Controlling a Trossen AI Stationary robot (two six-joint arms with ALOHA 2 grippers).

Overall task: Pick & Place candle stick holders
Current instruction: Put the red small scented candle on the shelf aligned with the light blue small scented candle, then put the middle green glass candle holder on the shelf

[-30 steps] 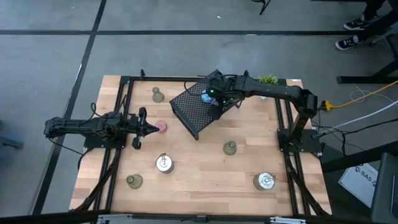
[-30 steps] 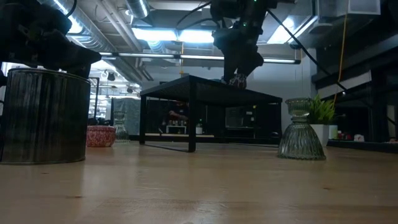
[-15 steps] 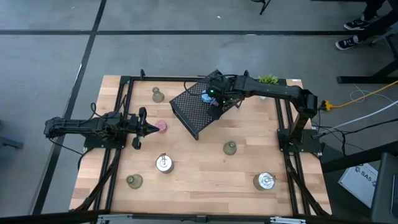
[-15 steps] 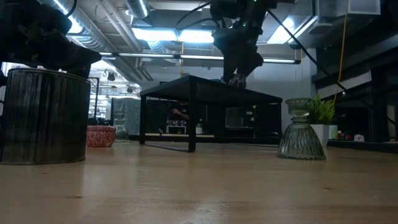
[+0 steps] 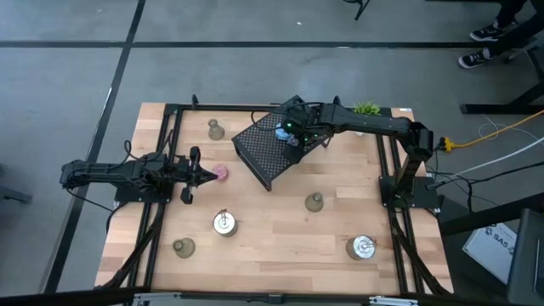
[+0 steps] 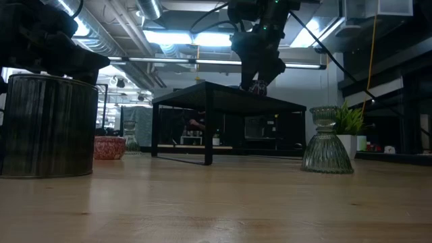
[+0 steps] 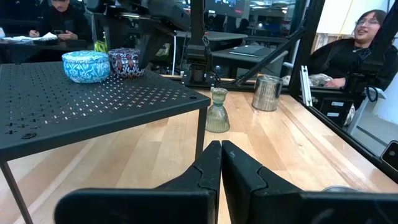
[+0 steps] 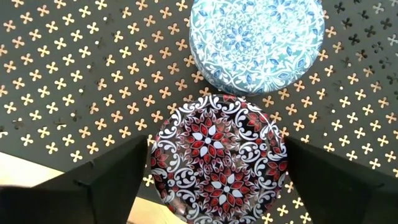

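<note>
Two patterned holders sit side by side on top of the black mesh rack (image 5: 274, 150): a blue-and-white cup (image 8: 256, 35) and, touching or just beside it, a dark red-and-white patterned cup (image 8: 217, 157) (both seen from above as decorated round tops, nothing visible inside either); right gripper (image 5: 291, 136) hovers directly over the dark red one, fingers (image 8: 99, 177) spread wide on either side of it, not pinching it; rack stands near the table's far edge, tilted diagonally to the table (image 5: 272, 229) sides; rest of the holders are on the bare wood: pink cup (image 5: 221, 173) just beyond the left gripper (image 5: 206, 176) tip; olive glass holder (image 5: 216, 129) near the far-left corner; second olive glass one (image 5: 315, 201) mid-table on the right; third olive one (image 5: 183, 247) near the front left; silver metal can with centre post (image 5: 224, 223) front centre-left; second silver metal can front right; all well apart from each other; left gripper is well above the table at the left side, jaws pressed together, holding nothing; small green potted plant (image 5: 366, 109) at the far-right edge behind the right arm; people seated at desks beyond the table in the left wrist view, one in a dark top (image 7: 357, 46).
</note>
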